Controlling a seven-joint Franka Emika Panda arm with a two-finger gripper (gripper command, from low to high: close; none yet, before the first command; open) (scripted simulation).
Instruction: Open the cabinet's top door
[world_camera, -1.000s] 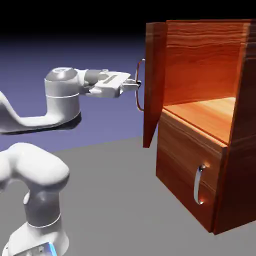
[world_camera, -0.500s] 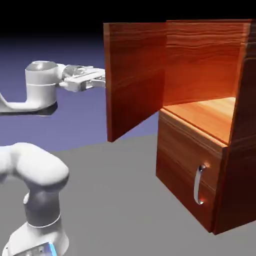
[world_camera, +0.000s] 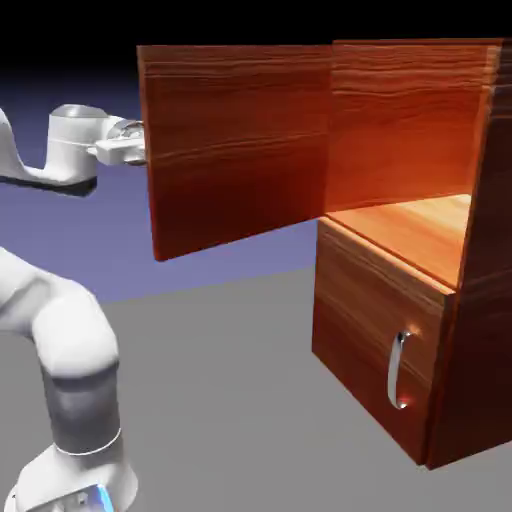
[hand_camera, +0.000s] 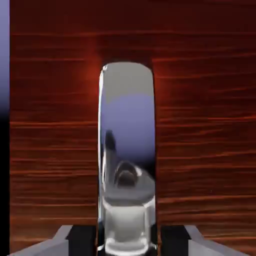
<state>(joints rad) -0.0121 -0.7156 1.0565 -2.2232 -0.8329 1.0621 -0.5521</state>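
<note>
The reddish wood-grain cabinet (world_camera: 482, 300) stands at the exterior view's right. Its top door (world_camera: 235, 150) is swung far out to the left, its inner face turned to the camera and the upper compartment (world_camera: 420, 225) exposed. The door hides my fingers in that view; only the white hand (world_camera: 118, 146) shows at the door's outer edge. In the hand view my gripper (hand_camera: 127, 241) is shut on the door's long silver handle (hand_camera: 127, 145), which runs up between the dark fingertips (hand_camera: 82, 241) against the door's wood (hand_camera: 205, 125).
Below the open compartment sits the shorter lower panel (world_camera: 365, 320), closed, with its small silver handle (world_camera: 398, 370). The arm's white base and elbow (world_camera: 70, 360) fill the lower left. Grey table (world_camera: 240, 400) lies between arm and cabinet.
The top door has swung much further open, from edge-on to showing its inner face. My hand has travelled left with the handle and slipped behind the door.
</note>
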